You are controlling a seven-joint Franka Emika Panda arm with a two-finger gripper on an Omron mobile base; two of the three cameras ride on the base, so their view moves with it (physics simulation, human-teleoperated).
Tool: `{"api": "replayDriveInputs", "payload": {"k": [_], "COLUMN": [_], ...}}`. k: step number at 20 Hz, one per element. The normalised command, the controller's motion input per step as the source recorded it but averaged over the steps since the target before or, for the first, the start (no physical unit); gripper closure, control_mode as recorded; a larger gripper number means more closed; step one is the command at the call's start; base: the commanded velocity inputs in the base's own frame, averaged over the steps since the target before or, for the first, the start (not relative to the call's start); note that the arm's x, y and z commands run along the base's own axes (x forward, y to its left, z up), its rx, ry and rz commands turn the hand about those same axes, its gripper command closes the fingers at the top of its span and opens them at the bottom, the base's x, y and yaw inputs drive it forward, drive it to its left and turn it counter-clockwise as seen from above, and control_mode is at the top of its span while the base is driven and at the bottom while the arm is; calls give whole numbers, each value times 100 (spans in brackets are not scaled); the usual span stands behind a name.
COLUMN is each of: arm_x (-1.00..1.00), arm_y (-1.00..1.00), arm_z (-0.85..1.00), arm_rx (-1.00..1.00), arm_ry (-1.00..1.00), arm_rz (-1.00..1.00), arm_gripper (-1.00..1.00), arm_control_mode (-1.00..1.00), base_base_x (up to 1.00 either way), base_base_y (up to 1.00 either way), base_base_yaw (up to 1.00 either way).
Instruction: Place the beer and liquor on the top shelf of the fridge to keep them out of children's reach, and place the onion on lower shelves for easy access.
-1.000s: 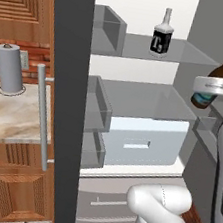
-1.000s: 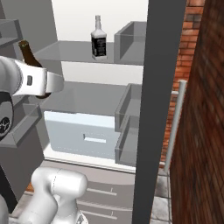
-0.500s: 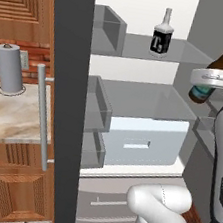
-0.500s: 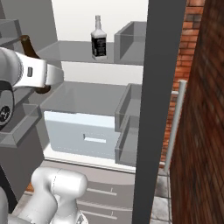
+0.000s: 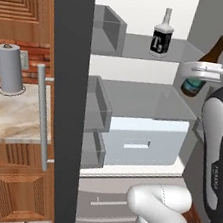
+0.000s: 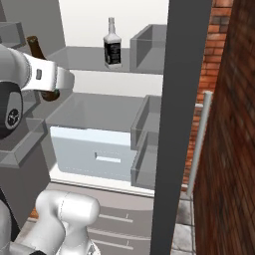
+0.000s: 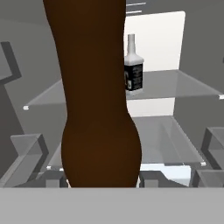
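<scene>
My gripper (image 5: 203,71) (image 6: 50,81) is shut on the beer (image 5: 218,48) (image 6: 34,46), a slim dark brown bottle held tilted at the open fridge's (image 5: 59,100) right side, level with the top shelf (image 5: 135,47) (image 6: 79,56). Close up in the hand view, the fingertips show on both sides of the beer (image 7: 96,109). The liquor (image 5: 161,37) (image 6: 112,47) (image 7: 133,72), a squat clear bottle with a black label, stands upright on the top shelf (image 7: 175,85), farther in and apart from the beer. A lower shelf (image 5: 146,96) lies beneath. The onion is out of view.
A white drawer (image 5: 145,136) (image 6: 94,149) sits under the lower pane. Grey side bins (image 5: 108,29) (image 6: 149,40) line the fridge wall. The dark fridge door with a bar handle (image 5: 42,113) stands open. A paper towel roll (image 5: 10,68) stands on the marble counter (image 5: 11,116). A brick wall (image 6: 234,124) stands at the right.
The arm has carried the beer inward toward the fridge's middle and slightly up. The liquor has not moved.
</scene>
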Motion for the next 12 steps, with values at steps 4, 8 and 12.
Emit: {"api": "replayDriveInputs", "payload": {"k": [4, 8, 12], "arm_x": [27, 32, 35], "arm_y": [8, 10, 10], "arm_z": [0, 2, 2], "arm_rx": [0, 0, 0], "arm_ry": [0, 0, 0], "arm_rz": [0, 0, 0], "arm_gripper": [100, 100, 100], "arm_control_mode": [-100, -100, -100], "base_base_x": [0, 0, 0], "base_base_y": [0, 0, 0], "base_base_yaw": [0, 0, 0]}}
